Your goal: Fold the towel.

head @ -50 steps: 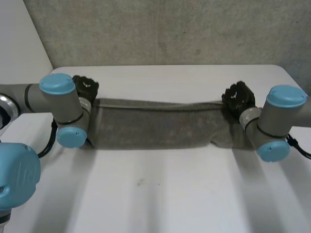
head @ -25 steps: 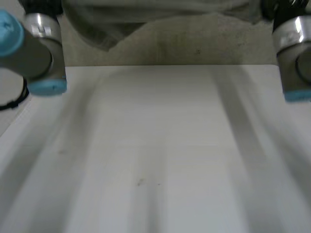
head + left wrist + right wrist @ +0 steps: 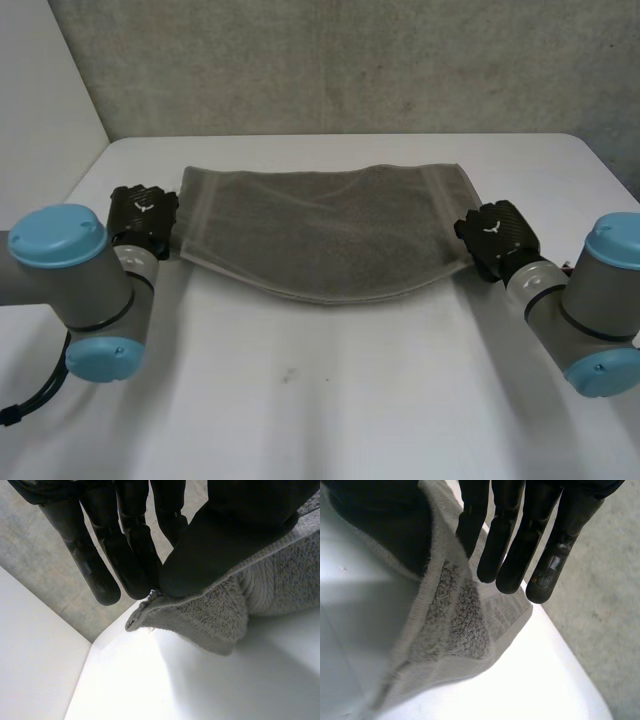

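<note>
A grey towel lies spread across the far half of the white table, its near edge sagging in a curve. My left hand sits at the towel's left end. In the left wrist view its thumb pinches a corner of the towel against the straight fingers. My right hand is at the towel's right end. In the right wrist view the towel's hem runs up between the thumb and the straight fingers, close against the nearest fingertip.
A rough grey wall stands right behind the table's far edge. My left arm's wrist joint and my right arm's wrist joint hang over the table's two sides. Bare tabletop stretches from the towel to the near edge.
The towel was a narrow strip held at the far edge, then both arms swung it high. Now it is spread out wider, its near corners held up off the table, and both hands are lower and nearer.
</note>
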